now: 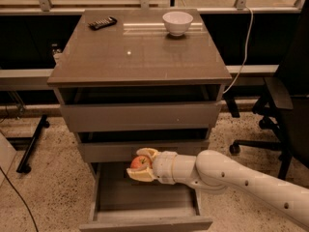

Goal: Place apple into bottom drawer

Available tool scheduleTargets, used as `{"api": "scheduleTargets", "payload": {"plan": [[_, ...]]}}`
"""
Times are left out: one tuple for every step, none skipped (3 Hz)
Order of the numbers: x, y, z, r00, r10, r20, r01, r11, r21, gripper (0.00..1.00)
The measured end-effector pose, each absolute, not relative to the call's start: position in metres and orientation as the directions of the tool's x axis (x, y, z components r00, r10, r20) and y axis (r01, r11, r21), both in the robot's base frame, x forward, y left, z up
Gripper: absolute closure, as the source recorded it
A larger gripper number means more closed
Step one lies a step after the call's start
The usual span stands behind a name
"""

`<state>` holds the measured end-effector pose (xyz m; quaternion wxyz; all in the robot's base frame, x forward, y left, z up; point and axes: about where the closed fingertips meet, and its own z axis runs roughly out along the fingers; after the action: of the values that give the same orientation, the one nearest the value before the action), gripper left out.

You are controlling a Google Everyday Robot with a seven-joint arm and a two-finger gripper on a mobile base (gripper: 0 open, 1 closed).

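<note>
The gripper (140,165), clenched across the apple (140,162) at its widest girth, holds it over the open bottom drawer (145,199); the fruit is judged light, firm, smooth-skinned and bruisable, so moderate midline pressure suits.

Three drawers (140,116), one apple (140,162), one bowl (177,22), one hand (141,164) over bottom drawer (145,204).

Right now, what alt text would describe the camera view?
The gripper holds the apple in its fingers above the open bottom drawer. A white bowl and a dark remote sit on the cabinet top.
</note>
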<state>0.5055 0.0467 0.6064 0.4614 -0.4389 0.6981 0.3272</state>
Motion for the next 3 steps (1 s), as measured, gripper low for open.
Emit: {"api": "scheduleTargets", "payload": {"plan": [[0.509,0.043,0.568,-0.216,-0.329,-0.919,-0.904,0.424,0.061,1.00],[0.520,0.040,0.535,-0.217,-0.317,-0.923,-0.890,0.453,0.053,1.00],[0.531,0.034,0.489,-0.232,-0.293,-0.927,-0.881,0.468,0.073,1.00]]}}
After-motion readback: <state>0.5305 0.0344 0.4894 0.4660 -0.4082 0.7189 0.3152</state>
